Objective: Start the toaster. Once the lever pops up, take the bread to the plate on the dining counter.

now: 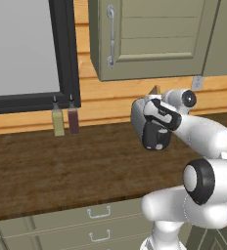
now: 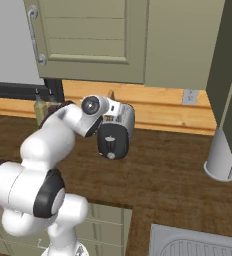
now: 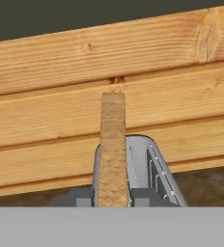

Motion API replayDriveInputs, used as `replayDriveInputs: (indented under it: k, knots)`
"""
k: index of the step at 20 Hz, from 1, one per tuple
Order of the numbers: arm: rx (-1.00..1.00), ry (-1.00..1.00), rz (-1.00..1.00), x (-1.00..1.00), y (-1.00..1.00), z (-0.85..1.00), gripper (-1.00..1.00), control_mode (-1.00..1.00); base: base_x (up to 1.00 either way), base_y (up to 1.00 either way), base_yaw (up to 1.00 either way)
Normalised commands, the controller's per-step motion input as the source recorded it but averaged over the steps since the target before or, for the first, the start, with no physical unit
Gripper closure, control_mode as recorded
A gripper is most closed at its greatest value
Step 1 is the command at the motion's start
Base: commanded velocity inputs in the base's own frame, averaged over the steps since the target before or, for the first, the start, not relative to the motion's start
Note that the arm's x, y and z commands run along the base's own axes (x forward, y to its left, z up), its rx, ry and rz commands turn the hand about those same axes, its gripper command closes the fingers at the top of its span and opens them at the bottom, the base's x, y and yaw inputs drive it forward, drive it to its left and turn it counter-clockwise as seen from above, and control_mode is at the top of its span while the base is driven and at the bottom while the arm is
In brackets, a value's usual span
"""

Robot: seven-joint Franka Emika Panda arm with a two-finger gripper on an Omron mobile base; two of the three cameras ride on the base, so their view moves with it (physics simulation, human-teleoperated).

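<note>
Gripper (image 3: 112, 201) clamped on bread (image 3: 112, 144), above toaster (image 3: 150, 169).

A white robot arm (image 1: 203, 161) fills the lower right, partly covering the silver-grey toaster (image 1: 144, 119) at centre right. Two bottles (image 1: 65, 119) stand at centre left on the dark wood counter (image 1: 61, 171); a tan corner, probably the bread (image 1: 156, 90), shows above the toaster.

1. A home kitchen: grey-green wall cupboards (image 1: 149, 39) with metal handles hang over a dark wood tabletop (image 1: 61, 171).
2. Drawers (image 1: 98, 224) sit under it.
3. A toaster (image 2: 117, 134), two bottles (image 1: 65, 121), a wall socket (image 2: 190, 96) and a sink (image 2: 198, 245) complete it.
</note>
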Motion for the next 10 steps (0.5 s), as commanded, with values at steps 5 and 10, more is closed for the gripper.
replayDriveInputs:
  k: [5, 10]
  knots:
    - [0.12, 0.03, -0.02, -0.75, 0.0, 0.63, 1.0, -1.0, 0.0, 0.0, 0.0]
    - [0.11, 0.02, 0.0, -0.98, 0.0, 0.66, 1.0, -1.0, 0.0, 0.0, 0.0]
